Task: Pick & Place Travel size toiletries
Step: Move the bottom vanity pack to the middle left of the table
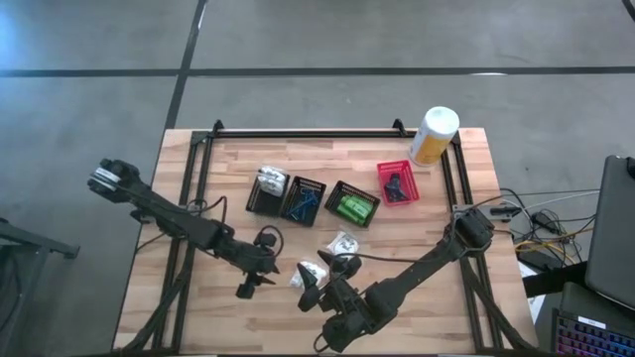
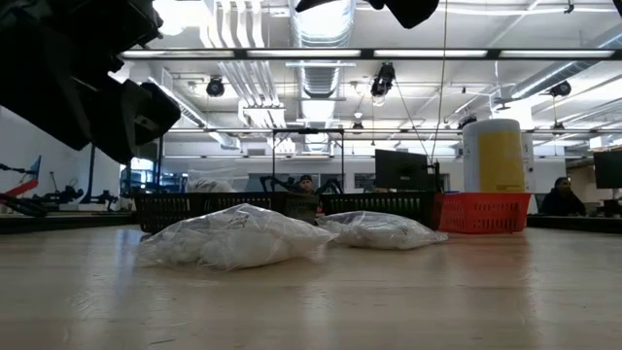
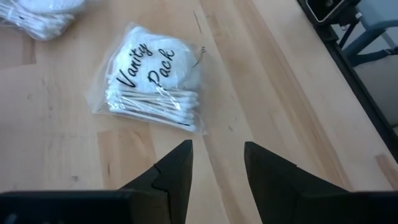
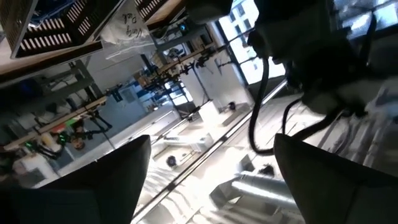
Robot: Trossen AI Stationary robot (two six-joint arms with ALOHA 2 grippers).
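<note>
The left gripper hangs with jaws parted and empty, just short of a clear-wrapped vanity pack lying loose on the table. The right gripper is spread wide, holding nothing, just beside that same pack. A second loose pack lies near the first, toward the baskets. Four baskets stand in a row beyond it: three black ones and one red basket. One white-and-yellow canister stands behind the red basket.
</note>
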